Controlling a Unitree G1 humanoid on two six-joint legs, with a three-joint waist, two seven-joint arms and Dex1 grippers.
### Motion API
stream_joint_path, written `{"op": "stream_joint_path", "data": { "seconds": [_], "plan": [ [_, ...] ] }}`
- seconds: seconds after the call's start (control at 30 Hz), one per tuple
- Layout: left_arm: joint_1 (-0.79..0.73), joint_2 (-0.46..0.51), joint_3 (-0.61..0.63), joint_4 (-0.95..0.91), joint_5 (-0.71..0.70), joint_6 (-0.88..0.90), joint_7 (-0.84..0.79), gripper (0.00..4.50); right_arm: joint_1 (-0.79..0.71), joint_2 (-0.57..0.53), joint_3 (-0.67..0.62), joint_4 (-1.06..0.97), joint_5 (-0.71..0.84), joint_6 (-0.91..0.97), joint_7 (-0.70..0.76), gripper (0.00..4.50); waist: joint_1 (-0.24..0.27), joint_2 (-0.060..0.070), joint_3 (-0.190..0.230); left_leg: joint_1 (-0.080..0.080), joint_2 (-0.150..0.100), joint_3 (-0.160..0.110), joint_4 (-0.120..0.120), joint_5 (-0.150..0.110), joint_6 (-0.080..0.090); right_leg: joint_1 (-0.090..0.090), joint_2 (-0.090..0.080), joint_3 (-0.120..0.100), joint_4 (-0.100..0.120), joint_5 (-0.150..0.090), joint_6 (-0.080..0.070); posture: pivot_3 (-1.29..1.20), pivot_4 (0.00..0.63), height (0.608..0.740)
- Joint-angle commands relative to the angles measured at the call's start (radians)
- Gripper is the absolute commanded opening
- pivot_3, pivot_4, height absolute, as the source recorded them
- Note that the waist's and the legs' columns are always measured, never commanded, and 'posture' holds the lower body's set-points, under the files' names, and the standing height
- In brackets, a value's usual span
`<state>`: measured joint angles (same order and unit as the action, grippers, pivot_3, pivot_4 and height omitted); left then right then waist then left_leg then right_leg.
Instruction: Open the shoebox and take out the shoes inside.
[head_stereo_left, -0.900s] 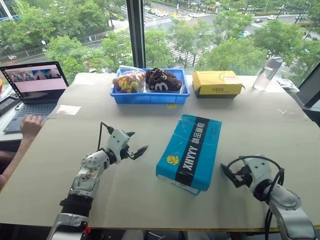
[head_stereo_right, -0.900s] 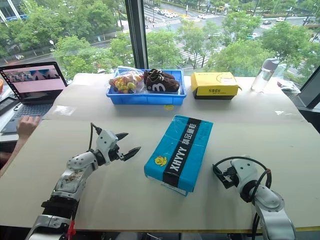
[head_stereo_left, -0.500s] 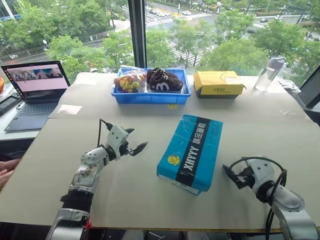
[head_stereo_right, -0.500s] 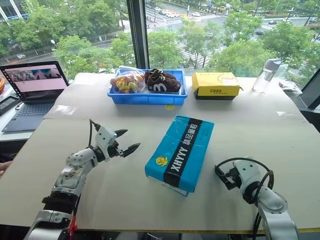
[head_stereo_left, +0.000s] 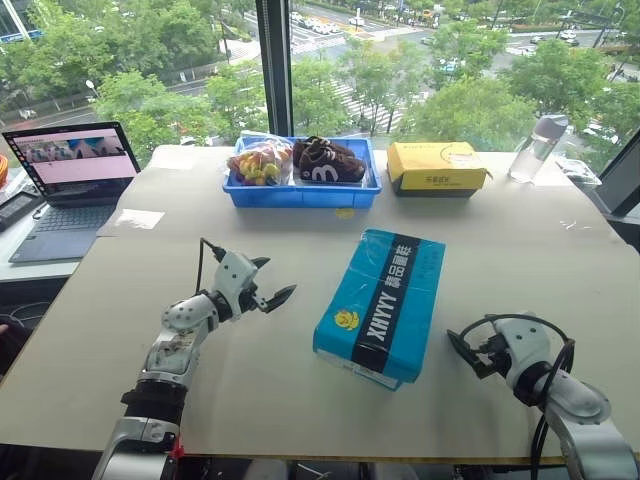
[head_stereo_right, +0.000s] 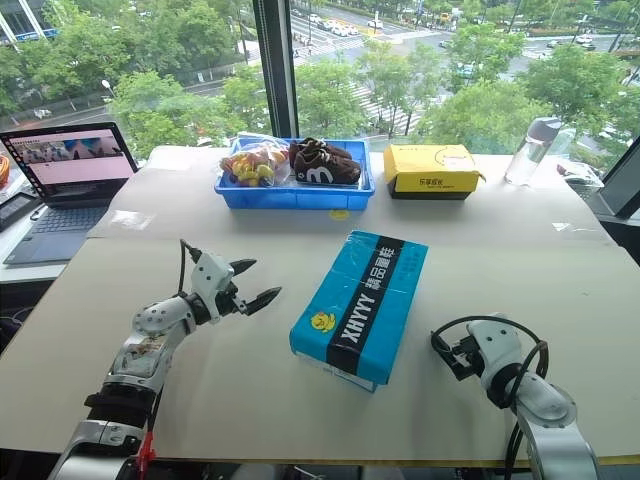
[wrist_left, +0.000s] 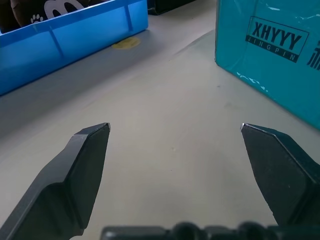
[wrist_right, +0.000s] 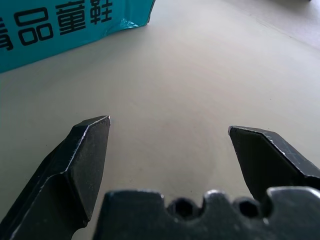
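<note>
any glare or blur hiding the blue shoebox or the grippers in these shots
Head views: soft daylight, shoebox lettering readable, no glare. Left wrist view: left gripper fingertips sharp, the blue bin behind slightly soft. Right wrist view: right gripper crisp, with faint shadow on the table.

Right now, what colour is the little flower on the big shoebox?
Yellow. The flower sits on the blue shoebox, clearest in the left eye view.

I see the shoebox (head_stereo_left: 380, 305) lying mid-table (head_stereo_left: 520, 250), between my left gripper (head_stereo_left: 272, 282) and right gripper (head_stereo_left: 463, 352). Behind it sits a tray (head_stereo_left: 300, 190); right of that, probably another box (head_stereo_left: 436, 168).
</note>
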<state>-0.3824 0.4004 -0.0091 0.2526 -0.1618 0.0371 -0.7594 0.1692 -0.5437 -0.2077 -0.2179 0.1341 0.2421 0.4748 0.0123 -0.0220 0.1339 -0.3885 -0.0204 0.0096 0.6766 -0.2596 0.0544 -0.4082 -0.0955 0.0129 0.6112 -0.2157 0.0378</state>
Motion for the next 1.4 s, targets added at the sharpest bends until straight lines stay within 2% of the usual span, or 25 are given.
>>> {"op": "stream_joint_path", "data": {
  "seconds": [0.03,0.8,1.4],
  "plan": [
    [-0.004,0.005,0.02,-0.029,-0.038,-0.023,-0.025,4.5,0.001,-0.017,-0.024,-0.019,-0.006,-0.008,-0.001,4.48,0.0,0.0,0.0,0.0,0.0,0.0,0.0,0.0,0.0,0.0,0.0,0.0,0.0,0.0,0.0,0.0,0.15,0.74],
    [-0.017,0.006,0.03,-0.008,-0.053,-0.045,-0.044,4.5,0.002,-0.028,-0.036,-0.022,-0.006,-0.011,0.002,4.48,0.0,0.0,0.0,0.0,0.0,0.0,0.0,0.0,0.0,0.0,0.0,0.0,0.0,0.0,0.0,0.0,0.15,0.74],
    [-0.031,0.043,0.018,0.043,-0.037,-0.088,-0.095,4.5,0.017,-0.069,-0.075,-0.04,0.003,-0.002,0.024,4.48,0.0,0.0,0.0,0.0,0.0,0.0,0.0,0.0,0.0,0.0,0.001,0.0,0.0,0.0,0.0,0.0,0.15,0.74]
  ]
}}
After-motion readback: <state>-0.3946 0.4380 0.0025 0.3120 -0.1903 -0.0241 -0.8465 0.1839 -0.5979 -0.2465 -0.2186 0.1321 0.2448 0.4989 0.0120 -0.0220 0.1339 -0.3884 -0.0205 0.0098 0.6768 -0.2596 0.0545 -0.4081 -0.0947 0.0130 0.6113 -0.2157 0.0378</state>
